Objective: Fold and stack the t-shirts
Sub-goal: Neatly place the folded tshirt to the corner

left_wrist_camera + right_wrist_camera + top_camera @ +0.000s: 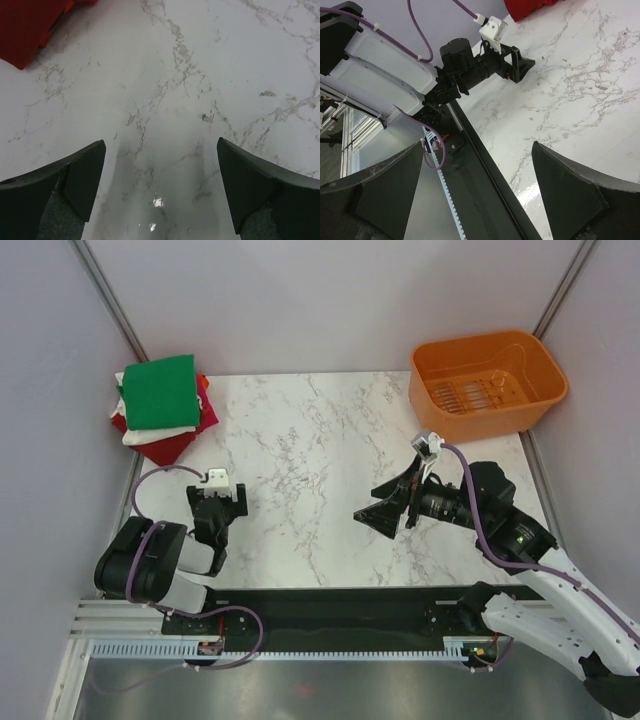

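Observation:
A stack of folded t-shirts sits at the table's far left corner. The bright green tee (160, 390) lies on top, with cream-white (135, 434), orange (203, 383) and red (172, 445) ones under it. A corner of the red one shows in the left wrist view (25, 27) and the right wrist view (530, 7). My left gripper (219, 508) is open and empty, low over bare marble near its base, a little in front of the stack. My right gripper (385, 512) is open and empty over the table's middle right, pointing left.
An orange plastic basket (520, 405) stands empty at the far right corner. Grey walls close the table at the back and both sides. A black strip and metal rail (330, 625) run along the near edge. The left arm (470, 65) shows in the right wrist view.

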`<state>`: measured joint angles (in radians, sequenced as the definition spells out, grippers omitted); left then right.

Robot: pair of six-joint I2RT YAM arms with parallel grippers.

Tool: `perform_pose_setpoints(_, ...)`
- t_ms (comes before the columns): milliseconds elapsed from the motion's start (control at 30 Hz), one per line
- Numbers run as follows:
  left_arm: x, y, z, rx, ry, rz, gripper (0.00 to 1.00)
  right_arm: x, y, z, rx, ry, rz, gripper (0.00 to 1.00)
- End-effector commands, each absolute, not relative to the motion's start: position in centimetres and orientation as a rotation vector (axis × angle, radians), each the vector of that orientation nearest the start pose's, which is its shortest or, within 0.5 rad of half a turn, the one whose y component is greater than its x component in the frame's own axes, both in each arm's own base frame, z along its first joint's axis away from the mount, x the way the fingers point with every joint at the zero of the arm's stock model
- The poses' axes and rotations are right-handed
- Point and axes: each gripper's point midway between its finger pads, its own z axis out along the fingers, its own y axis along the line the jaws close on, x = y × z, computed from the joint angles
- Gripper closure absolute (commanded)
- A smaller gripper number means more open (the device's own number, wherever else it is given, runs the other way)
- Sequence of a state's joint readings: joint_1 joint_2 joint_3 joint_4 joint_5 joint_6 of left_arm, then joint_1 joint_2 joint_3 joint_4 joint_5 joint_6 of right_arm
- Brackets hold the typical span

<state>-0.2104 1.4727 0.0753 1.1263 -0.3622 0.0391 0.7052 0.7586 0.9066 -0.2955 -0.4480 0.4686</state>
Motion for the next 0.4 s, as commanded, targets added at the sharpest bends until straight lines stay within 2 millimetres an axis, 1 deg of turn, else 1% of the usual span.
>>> perform_pose_setpoints(0, 36.25, -1.72, 10.36, -0.01, 1.631, 0.074, 0.0, 14.86, 25.23, 32.37, -0.615, 1.754, 1.225, 0.02)
perform_pose_setpoints(33, 36.8, -1.32, 10.75, -0.027, 1.627, 0.076, 0.0, 14.89, 25.33, 32.04, -0.621, 1.763, 1.225, 0.02)
perform_pose_setpoints(100, 36.71, -1.25, 10.89, -0.029, 1.619, 0.072, 0.0, 15.26, 25.58, 31.41, -0.62, 1.786, 1.219, 0.02)
perform_pose_setpoints(167, 36.6, -1.15, 10.9, -0.032, 1.618, 0.076, 0.0, 15.35, 25.68, 31.56, -0.617, 1.789, 1.222, 0.02)
perform_pose_setpoints(300, 36.65, -1.21, 10.99, -0.029, 1.615, 0.074, 0.0, 14.91, 25.69, 32.38, -0.612, 1.771, 1.253, 0.02)
perform_pose_setpoints(367, 36.66, -1.15, 10.99, -0.03, 1.615, 0.075, 0.0, 14.99, 25.27, 32.36, -0.627, 1.744, 1.214, 0.02)
